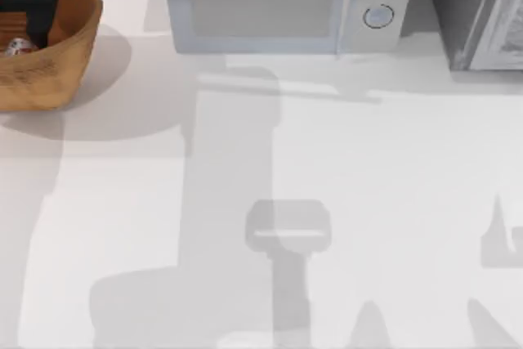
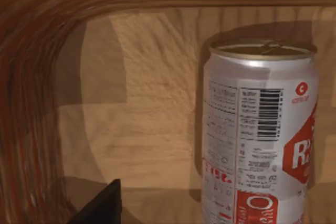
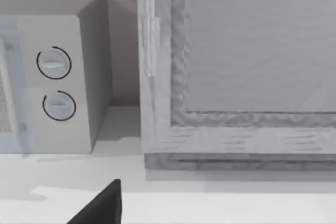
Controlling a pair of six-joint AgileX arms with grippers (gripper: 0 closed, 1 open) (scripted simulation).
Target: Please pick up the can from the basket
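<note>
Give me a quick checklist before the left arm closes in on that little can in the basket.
1. Small white can with red markings inside the round orange-brown basket: ok.
2. Can on its side on the basket floor, gold rim at one end: ok.
3. Left gripper over the basket, beside the can: ok.
4. Fingers on either side of the can: cannot tell; one dark fingertip shows, clear of the can.
5. Grey-white microwave away from the basket: ok.
6. Right arm parked, facing the grey cabinet: ok.
</note>
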